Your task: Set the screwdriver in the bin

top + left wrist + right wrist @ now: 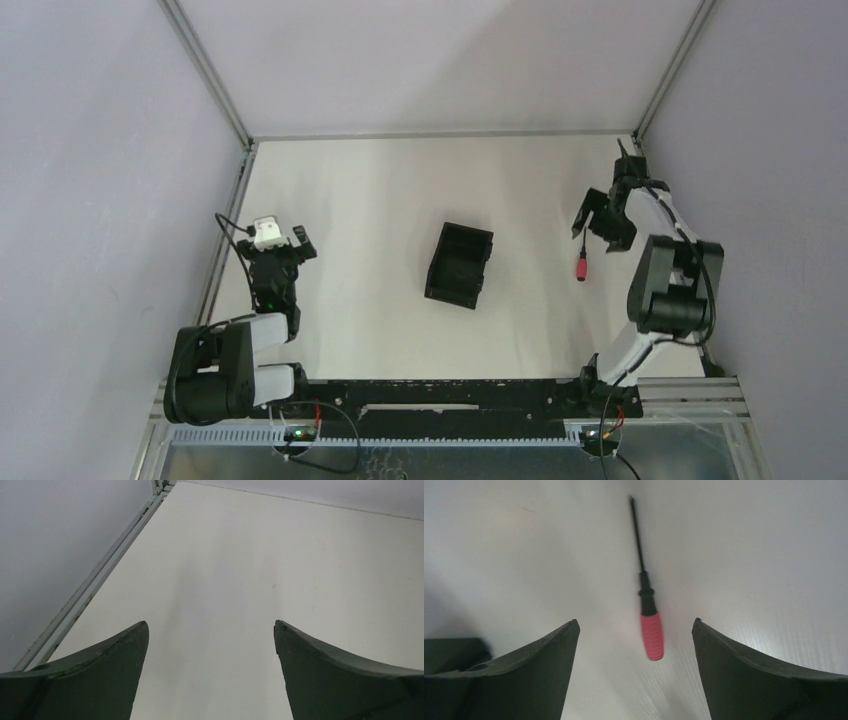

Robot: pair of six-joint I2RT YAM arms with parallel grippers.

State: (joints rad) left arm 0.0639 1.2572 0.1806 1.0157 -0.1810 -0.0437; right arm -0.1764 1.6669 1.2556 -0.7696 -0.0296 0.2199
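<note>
The screwdriver [583,262] lies flat on the white table at the right, red handle toward the arms. In the right wrist view the screwdriver [650,625] points its thin dark shaft away, and its handle end lies between my fingertips, touching neither. My right gripper [635,622] is open and hovers over it; from above, the right gripper [600,228] sits just beyond the tool. The black bin [460,265] stands open-topped at the table's middle, with nothing seen inside. My left gripper [211,623] is open over bare table, and in the top view the left gripper [283,243] is far left of the bin.
Grey walls with metal frame rails [228,235] close the table on the left, back and right. A dark corner of the bin [454,652] shows at the left edge of the right wrist view. The arm bases sit on a black rail [450,395] at the near edge.
</note>
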